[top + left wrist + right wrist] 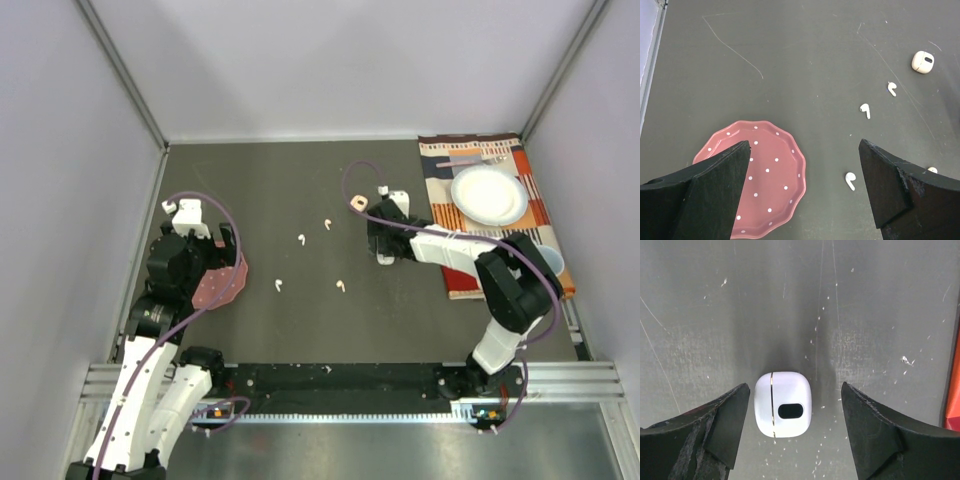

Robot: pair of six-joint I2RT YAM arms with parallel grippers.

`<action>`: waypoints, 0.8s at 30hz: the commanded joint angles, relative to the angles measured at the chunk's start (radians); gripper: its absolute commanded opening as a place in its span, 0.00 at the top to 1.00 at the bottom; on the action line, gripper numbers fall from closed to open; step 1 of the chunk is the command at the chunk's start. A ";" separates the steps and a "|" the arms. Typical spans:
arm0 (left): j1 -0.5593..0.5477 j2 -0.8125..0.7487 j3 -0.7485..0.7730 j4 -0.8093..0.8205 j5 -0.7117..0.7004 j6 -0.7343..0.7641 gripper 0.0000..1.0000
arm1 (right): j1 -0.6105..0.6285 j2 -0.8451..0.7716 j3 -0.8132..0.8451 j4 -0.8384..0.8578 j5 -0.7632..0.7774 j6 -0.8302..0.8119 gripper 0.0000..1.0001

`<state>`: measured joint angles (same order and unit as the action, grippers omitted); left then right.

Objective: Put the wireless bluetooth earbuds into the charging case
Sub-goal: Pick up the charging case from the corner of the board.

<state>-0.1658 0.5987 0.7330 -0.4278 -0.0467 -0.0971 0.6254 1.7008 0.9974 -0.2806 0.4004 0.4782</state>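
Right hand (pixel 792 387), wide open, straddles the white charging case (pixel 783 404).

table (pixel 300 330), earbuds (pixel 279 285), peach case (pixel 358 203), white case (pixel 783 404), plate (pixel 775 175), cloth (pixel 540 225)

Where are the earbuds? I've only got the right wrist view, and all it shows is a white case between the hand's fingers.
Observer: Left of the right hand, loose on the table: two white earbuds and two peach earbuds.
Operator: Any second case out there?
Observer: Yes, a peach case lies near the farther peach earbud.
Operator: And the left hand?
Observer: The left hand is open over a pink dotted plate.
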 commanded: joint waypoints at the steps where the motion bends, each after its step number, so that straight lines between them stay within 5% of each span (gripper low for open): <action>1: 0.000 0.006 0.006 0.021 -0.016 0.014 0.05 | 0.005 0.022 0.053 0.009 0.041 0.060 0.27; 24: 0.000 0.007 0.006 0.020 -0.019 0.013 0.05 | -0.056 -0.104 -0.101 0.008 0.023 0.232 0.39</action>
<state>-0.1658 0.6071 0.7330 -0.4278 -0.0608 -0.0975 0.5854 1.6783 0.9310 -0.2779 0.4114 0.6819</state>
